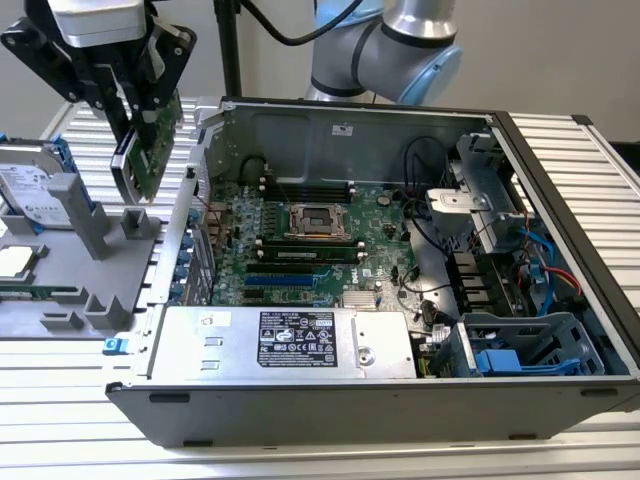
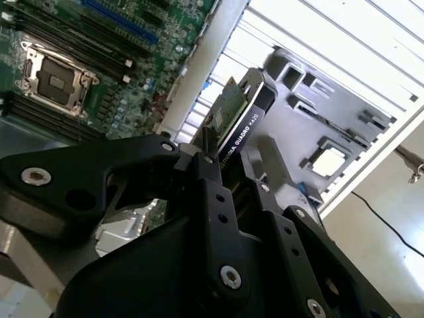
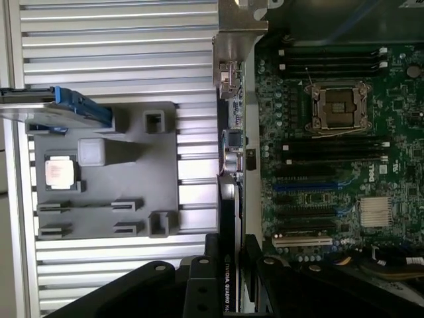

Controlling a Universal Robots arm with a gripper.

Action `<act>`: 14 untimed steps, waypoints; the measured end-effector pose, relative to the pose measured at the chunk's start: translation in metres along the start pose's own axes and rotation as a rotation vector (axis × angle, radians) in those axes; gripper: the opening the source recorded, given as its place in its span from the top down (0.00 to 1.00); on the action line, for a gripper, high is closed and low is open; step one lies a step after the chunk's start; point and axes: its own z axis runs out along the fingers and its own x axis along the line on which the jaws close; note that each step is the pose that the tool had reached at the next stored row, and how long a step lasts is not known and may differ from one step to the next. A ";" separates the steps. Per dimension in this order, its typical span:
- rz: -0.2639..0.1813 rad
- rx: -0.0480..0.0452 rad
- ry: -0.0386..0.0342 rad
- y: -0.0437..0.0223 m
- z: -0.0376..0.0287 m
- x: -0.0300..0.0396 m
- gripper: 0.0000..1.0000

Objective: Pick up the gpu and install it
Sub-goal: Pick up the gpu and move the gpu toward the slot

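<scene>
Gpu position: gpu [image 1: 148, 150] in the air toward the exterior view's upper left, tilted, above the grey fixture [image 1: 60, 300] without touching it, just outside the case [image 1: 560, 130] wall; not over the motherboard [image 1: 300, 240].
Grip: gripper [image 1: 140, 100] closed to a narrow gap on the gpu, one finger against each flat face; card edge-on between them in both wrist views.
Weight: judged light, well within a pinch hold.
Stiffness: thin rigid board; likely to crack or lose parts if bent or knocked against the case wall.
Surface: black cover looks smooth, probably somewhat slippery under hard pads; green face studded with small components, best not pressed hard.
Where to hold: by the two broad faces near one end, as here, leaving the lower connector edge free for a slot.
Writing on the gpu: white lettering along the black edge, plain in both wrist views; not read off here.
Other labels: large black-and-white sticker on the power supply [image 1: 290, 340]; small white print scattered over the motherboard, too fine to tell.
</scene>
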 end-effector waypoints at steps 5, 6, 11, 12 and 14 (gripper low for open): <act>0.000 0.0002 0.0000 0.0007 0.0002 -0.0074 1.00; 0.000 0.0003 0.0001 0.0008 0.0002 -0.0088 1.00; 0.000 0.0004 0.0000 0.0015 0.0004 -0.0157 1.00; 0.000 0.0005 0.0001 0.0016 0.0004 -0.0171 1.00; 0.000 0.0006 0.0001 0.0018 0.0005 -0.0202 1.00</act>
